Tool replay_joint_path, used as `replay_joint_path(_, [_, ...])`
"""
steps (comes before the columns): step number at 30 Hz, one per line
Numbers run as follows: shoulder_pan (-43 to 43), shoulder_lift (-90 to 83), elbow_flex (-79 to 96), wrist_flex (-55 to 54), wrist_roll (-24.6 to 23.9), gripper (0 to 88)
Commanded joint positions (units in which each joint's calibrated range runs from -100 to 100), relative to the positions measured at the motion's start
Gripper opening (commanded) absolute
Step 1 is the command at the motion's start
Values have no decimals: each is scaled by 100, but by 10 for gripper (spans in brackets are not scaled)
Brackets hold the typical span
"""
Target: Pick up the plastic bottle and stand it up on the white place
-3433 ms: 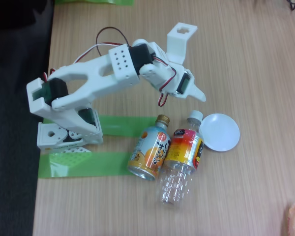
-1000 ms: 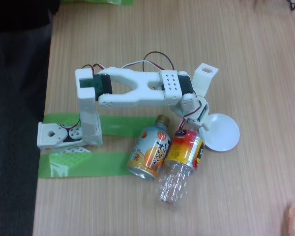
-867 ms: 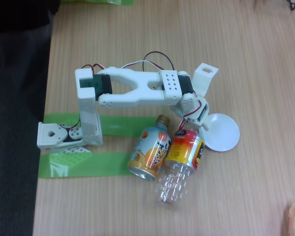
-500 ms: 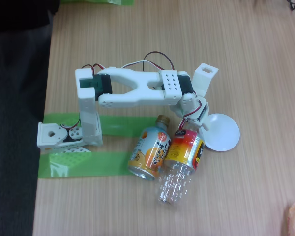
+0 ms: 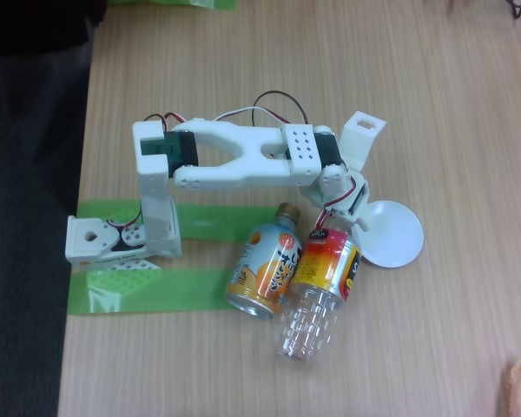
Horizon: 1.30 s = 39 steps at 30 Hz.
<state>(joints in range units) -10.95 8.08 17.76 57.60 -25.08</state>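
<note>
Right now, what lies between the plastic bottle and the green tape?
In the fixed view, the orange can lies between the plastic bottle and the green tape, touching the bottle.

Plastic bottle [image 5: 319, 282] — clear ribbed body, label banded red, orange and yellow with a black strip along one edge. White place [image 5: 391, 233] — plain white, unpatterned. Metal bottle-can [image 5: 266, 261]: orange and pale blue print, gold cap, silver base rim. Arm [image 5: 234, 161]: white shell, black motor blocks, red and black wires; one white link carries a grid of small dark holes. Tape strips [image 5: 148, 291]: bright green. Table [image 5: 451, 113]: light wood grain, fine vertical streaks. Left margin: black.
</note>
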Motion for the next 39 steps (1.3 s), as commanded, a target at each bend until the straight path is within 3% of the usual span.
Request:
replay_joint_path(1, [-128,-14,-187,42,23,250])
replay_joint_path(39, [-61,347,-259,-35,23,244])
